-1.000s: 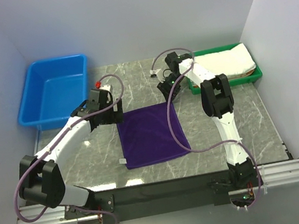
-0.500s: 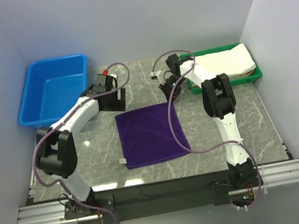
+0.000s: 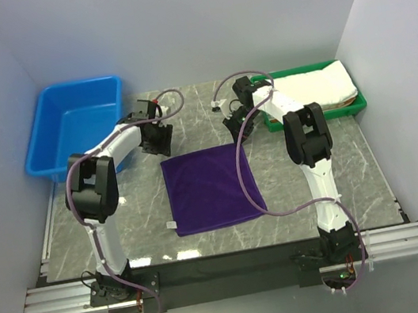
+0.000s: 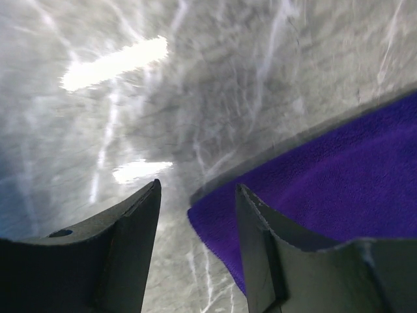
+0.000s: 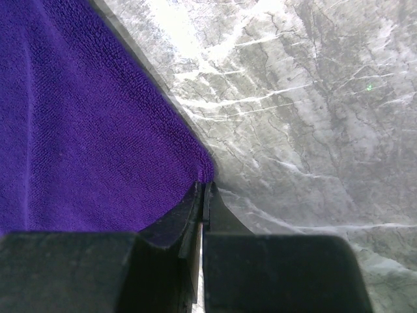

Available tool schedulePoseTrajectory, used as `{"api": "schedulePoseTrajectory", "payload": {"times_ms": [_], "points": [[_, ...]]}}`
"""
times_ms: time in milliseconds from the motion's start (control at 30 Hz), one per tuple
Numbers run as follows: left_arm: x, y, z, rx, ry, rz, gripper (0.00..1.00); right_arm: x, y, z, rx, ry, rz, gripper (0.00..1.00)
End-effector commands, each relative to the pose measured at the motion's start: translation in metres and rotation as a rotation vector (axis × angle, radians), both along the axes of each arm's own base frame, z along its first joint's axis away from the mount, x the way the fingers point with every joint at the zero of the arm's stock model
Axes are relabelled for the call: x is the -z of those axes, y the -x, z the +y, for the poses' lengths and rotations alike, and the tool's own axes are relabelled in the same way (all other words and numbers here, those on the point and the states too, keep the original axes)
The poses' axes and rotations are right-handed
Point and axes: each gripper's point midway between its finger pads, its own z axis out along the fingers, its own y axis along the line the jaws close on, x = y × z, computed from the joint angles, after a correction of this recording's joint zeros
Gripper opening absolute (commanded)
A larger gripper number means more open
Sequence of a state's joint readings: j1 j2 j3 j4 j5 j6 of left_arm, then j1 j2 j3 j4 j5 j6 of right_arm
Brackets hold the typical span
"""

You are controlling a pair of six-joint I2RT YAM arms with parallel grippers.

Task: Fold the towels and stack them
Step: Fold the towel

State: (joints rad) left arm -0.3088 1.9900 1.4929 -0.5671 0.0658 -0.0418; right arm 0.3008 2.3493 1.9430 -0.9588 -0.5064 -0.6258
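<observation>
No writing, brand, number or sign can be read anywhere; the small white tag (image 3: pixel 172 226) on the purple towel (image 3: pixel 210 188) is too small to read

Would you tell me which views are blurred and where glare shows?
Left wrist: the grey marble tabletop is smeared, with two bright glare patches; the dark purple cloth towel looks soft. Right wrist: sharp, the towel's weave crisp, glare near the top. Top external: even light, soft shadows, no blur.
</observation>
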Motion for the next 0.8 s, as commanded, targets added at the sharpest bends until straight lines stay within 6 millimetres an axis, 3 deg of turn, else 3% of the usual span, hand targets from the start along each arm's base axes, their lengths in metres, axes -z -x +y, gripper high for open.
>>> {"api": "schedulePoseTrajectory", "payload": {"times_ms": [0, 300, 567, 767], "points": [[-0.004, 0.000, -0.011, 0.059, 0.036, 0.010, 0.55, 0.012, 0.011, -0.009, -0.006, 0.065, 0.027, 0.00], [0.008, 0.008, -0.007, 0.099, 0.044, 0.041, 0.55, 0.012, 0.011, -0.008, -0.004, 0.065, 0.031, 0.00], [-0.009, 0.007, -0.006, 0.111, 0.124, 0.006, 0.55, 0.012, 0.010, -0.010, 0.002, 0.064, 0.033, 0.00], [-0.006, 0.010, -0.006, 0.118, 0.128, 0.013, 0.54, 0.012, 0.010, -0.009, 0.002, 0.063, 0.033, 0.00]]}}
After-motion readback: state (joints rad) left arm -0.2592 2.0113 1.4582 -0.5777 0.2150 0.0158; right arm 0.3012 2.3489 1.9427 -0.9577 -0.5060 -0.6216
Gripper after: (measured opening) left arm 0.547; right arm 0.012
